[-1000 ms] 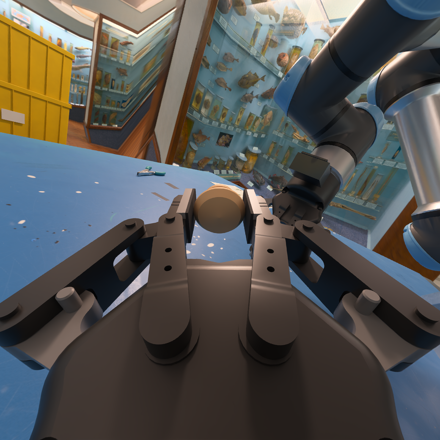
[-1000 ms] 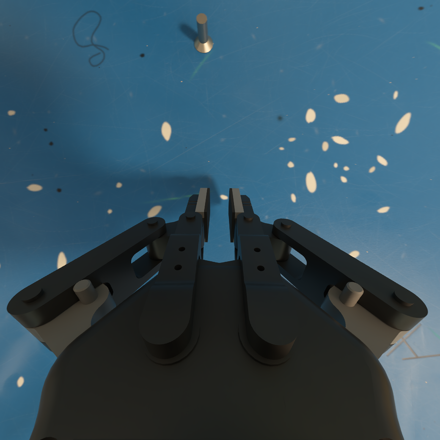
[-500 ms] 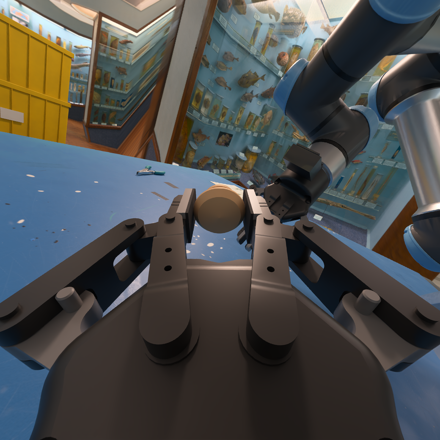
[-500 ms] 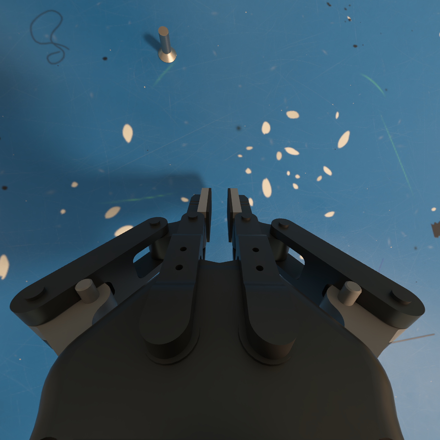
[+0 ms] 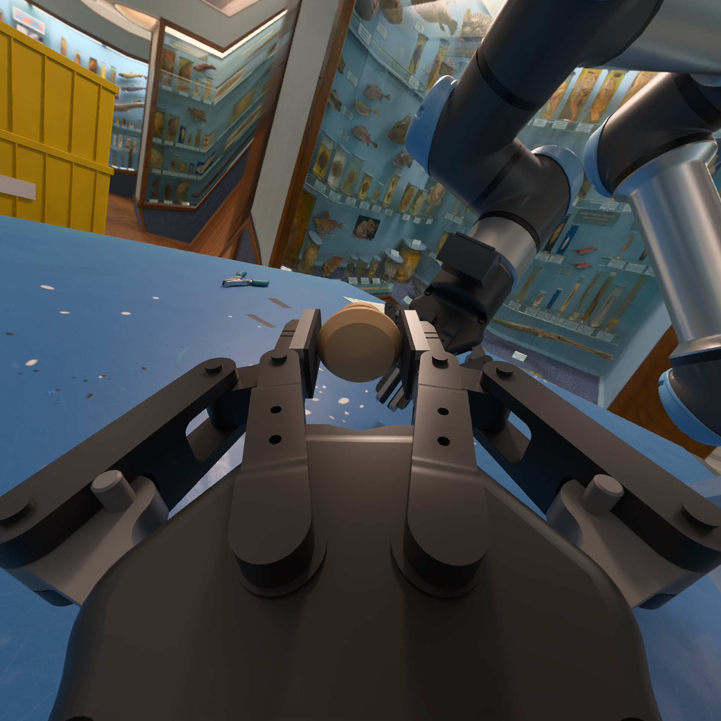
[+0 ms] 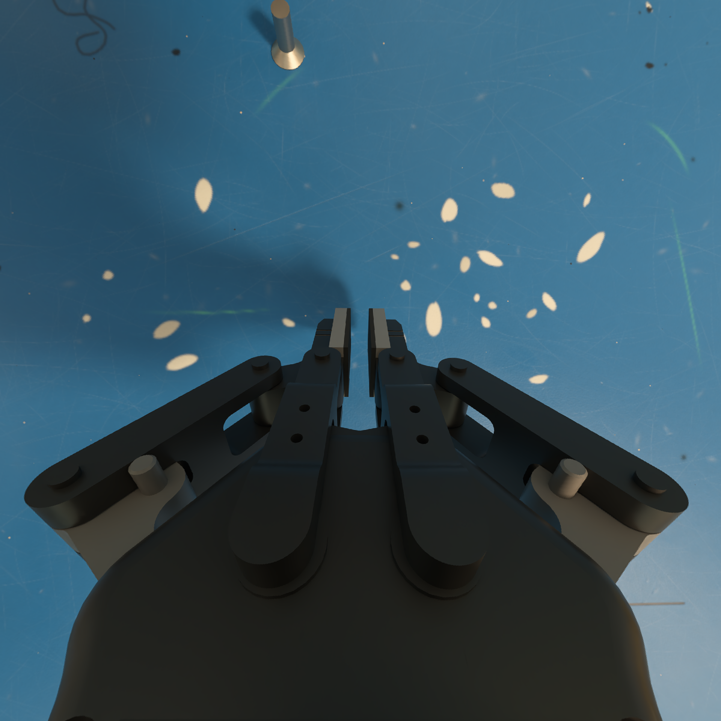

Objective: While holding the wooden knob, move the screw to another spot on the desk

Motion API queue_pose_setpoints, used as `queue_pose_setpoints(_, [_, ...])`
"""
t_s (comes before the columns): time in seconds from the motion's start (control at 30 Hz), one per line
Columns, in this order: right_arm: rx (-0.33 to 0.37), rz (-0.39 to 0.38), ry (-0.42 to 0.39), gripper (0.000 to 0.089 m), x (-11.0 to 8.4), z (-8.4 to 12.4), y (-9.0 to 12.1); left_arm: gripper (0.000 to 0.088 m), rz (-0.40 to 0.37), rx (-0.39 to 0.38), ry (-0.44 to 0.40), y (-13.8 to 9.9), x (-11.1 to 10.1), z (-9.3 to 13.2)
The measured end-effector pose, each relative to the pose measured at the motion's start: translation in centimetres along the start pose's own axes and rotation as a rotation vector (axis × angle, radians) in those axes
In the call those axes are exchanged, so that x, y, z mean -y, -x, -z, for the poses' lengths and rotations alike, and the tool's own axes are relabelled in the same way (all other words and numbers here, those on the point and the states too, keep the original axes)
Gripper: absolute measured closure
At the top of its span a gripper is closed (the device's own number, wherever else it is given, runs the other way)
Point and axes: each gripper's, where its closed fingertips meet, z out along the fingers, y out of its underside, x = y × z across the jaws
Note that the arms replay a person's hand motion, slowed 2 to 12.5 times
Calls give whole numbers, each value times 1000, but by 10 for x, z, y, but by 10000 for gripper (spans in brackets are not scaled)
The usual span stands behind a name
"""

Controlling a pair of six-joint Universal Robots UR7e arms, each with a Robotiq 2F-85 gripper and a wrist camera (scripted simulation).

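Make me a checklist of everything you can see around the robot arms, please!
Surface: blue desk, scratched, with pale flecks and dark specks.
Job's things: wooden knob clamped in the left gripper, above the desk; screw standing head-down on the desk, ahead of the right gripper, untouched.
Clutter: teal-handled tool lying far off on the desk; dark squiggle beside the screw.
Grippers: left shut on the knob; right empty, fingers nearly together with a narrow gap.
Cables: nothing seen.
Surroundings: yellow crate; glass display cases with fish and jars.
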Motion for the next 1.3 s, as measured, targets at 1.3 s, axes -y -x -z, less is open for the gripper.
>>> queue_pose_setpoints(1.3, [243,-350,62,844,-4,-5,-12,532,7,-9,3,0,0,0])
